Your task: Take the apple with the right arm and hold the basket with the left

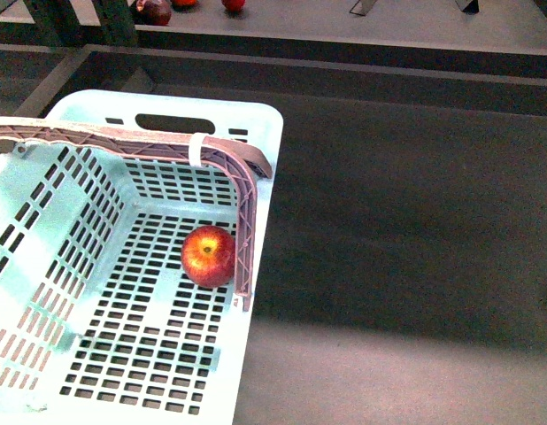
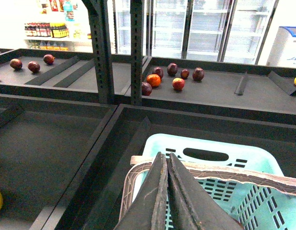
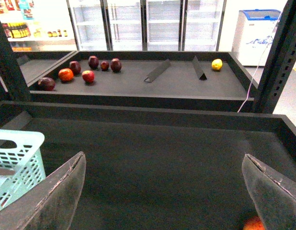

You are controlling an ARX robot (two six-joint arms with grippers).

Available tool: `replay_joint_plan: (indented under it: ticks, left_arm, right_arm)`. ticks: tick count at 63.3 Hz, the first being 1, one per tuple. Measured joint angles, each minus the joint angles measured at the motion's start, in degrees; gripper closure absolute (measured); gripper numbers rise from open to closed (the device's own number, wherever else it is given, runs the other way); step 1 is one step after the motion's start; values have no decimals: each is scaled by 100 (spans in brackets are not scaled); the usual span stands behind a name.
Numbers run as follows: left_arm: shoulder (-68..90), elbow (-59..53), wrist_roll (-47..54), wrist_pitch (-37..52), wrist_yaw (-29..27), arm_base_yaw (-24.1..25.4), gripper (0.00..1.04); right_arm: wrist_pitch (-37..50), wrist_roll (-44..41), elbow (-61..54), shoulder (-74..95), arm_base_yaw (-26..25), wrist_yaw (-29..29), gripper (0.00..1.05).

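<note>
Apple sits on the slotted floor of the basket, against the right wall and touching the lowered end of the swing handle, stem dimple facing up. Judging by look: glossy, rigid, round, moderate weight, so slippery under the pads and prone to roll; bruises if squeezed hard. Best hold is across the widest part, jaws straddling it from above, but the handle strut and wall crowd one side, so approach from the open side of the basket. Basket is thin plastic, light, likely to slide on the dark shelf unless held. Left gripper in its wrist view: fingers pressed together right at the handle, but can't tell if anything is actually pinched between them. Right gripper: fingers spread wide, empty, above the bare shelf well to the right of the basket. Something red at the lower edge of the right wrist view, too cropped to identify. Other loose fruit lies on the far shelf, well apart.
</note>
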Motion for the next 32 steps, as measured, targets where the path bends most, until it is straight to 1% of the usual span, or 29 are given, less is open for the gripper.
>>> replay_joint_plan:
  ticks: [13, 14, 17, 19, 32]
  left_arm:
    - [-319, 0, 0, -328, 0, 0, 101]
    - [-391, 0, 0, -398, 0, 0, 101]
    - [-855, 0, 0, -1056, 2, 0, 101]
    - [-1067, 2, 2, -1244, 2, 0, 101]
    - [-1300, 2, 2, -1340, 0, 0, 101]
  right_arm:
    - [0, 0, 0, 0, 0, 0, 9]
    - [0, 0, 0, 0, 0, 0, 9]
    - [0, 0, 0, 0, 0, 0, 9]
    - [0, 0, 0, 0, 0, 0, 9]
    - [0, 0, 0, 0, 0, -2, 9]
